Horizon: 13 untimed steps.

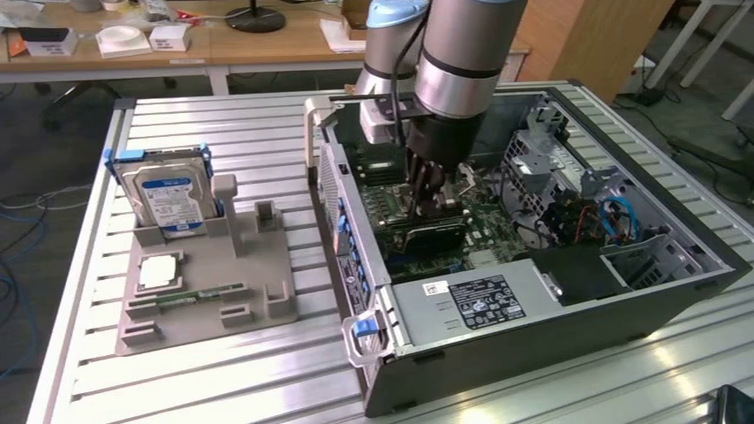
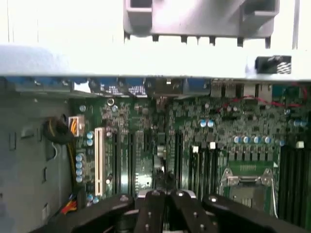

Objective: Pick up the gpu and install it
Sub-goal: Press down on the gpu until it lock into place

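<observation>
Inside the open computer case [image 1: 659, 265] on the slatted desk [image 1: 236, 371], the claw [image 1: 426, 205] stands clenched just above the gpu [image 1: 426, 235], which lies on the motherboard [image 2: 146, 145], apparently seated in a slot.

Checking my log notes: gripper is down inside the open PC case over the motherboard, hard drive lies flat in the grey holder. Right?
Not quite. The hard drive stands upright on its edge in the grey holder, as the exterior view shows. The rest holds: the gripper is down inside the open PC case, over the motherboard.
</observation>
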### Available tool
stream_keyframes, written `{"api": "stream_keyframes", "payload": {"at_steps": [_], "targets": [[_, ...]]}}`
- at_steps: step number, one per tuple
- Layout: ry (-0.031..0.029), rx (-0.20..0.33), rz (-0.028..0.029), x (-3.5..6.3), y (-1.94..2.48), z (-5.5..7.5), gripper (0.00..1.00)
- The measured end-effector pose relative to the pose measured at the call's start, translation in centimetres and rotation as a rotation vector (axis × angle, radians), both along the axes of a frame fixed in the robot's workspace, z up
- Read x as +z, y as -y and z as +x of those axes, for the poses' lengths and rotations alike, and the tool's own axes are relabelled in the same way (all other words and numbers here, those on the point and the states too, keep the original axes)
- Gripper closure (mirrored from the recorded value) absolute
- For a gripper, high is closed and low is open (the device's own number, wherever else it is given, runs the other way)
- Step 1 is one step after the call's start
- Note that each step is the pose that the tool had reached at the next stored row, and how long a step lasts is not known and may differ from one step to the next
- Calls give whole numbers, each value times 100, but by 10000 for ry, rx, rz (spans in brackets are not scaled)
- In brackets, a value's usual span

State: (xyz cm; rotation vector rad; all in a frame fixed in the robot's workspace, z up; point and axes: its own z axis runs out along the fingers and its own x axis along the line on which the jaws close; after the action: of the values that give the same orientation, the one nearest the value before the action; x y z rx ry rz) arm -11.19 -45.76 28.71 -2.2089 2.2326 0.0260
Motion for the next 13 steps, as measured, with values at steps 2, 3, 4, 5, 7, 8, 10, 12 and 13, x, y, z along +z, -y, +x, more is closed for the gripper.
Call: {"api": "stream_keyframes", "payload": {"at_steps": [2,3,4,5,7,8,10,12,13], "targets": [[-258,-1,3,6,-1,0,90],[-439,-2,1,7,-1,0,90],[-619,-4,2,7,-2,0,90],[-799,-7,1,7,-2,-1,90],[-1174,-10,7,7,-3,0,90],[-1354,-11,12,7,-3,0,90],[-1703,-9,23,7,-3,0,90],[-1980,-8,28,7,-4,1,90],[-2070,-9,27,8,-10,1,90]]}}
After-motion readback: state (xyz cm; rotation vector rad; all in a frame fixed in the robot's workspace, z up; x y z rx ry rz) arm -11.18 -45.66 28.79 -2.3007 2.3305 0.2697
